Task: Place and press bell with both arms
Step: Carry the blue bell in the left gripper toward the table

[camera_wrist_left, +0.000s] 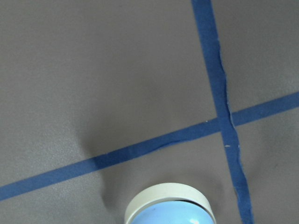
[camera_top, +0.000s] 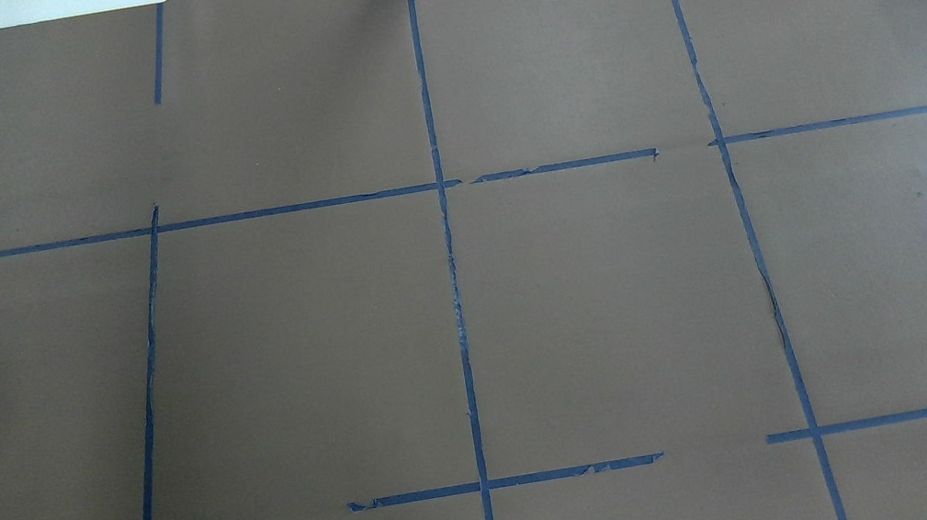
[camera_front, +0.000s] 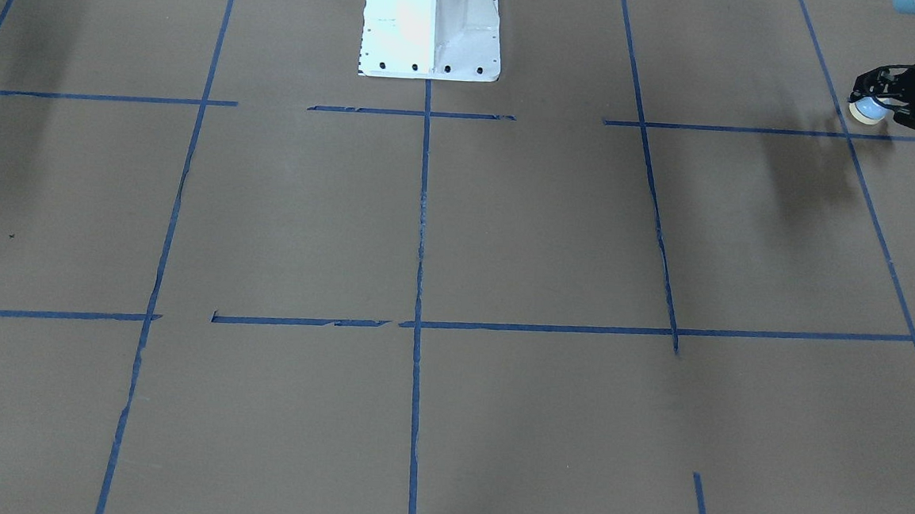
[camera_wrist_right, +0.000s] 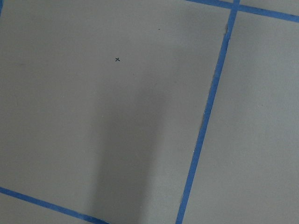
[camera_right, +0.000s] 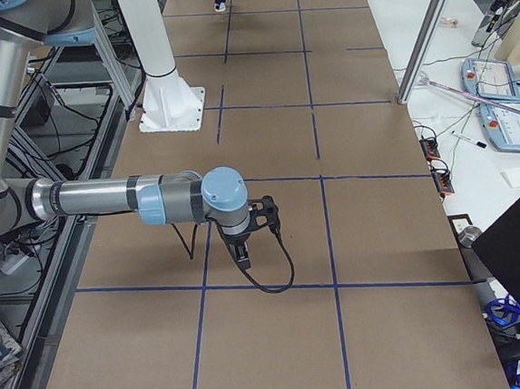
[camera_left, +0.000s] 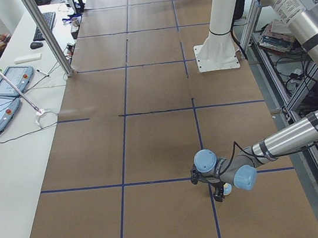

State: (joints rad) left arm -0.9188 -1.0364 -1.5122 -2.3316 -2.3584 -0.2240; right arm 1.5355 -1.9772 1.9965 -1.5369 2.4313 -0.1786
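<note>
The bell [camera_front: 866, 112], light blue with a cream base ring, sits between the fingers of my left gripper [camera_front: 870, 101] at the far right of the front-facing view, close above a blue tape crossing. The left gripper is open around it. The bell also shows in the left wrist view [camera_wrist_left: 170, 205] at the bottom edge, and in the exterior left view [camera_left: 227, 189] under the near arm's gripper [camera_left: 219, 186]. My right gripper [camera_right: 240, 251] shows only in the exterior right view, high over the brown table. It is open.
The white pedestal base [camera_front: 432, 25] stands at the robot's edge of the brown table [camera_top: 617, 291], which is marked with a blue tape grid. A metal pole [camera_left: 46, 34] and a side table with tablets [camera_left: 0, 88] and an operator stand beyond the far edge.
</note>
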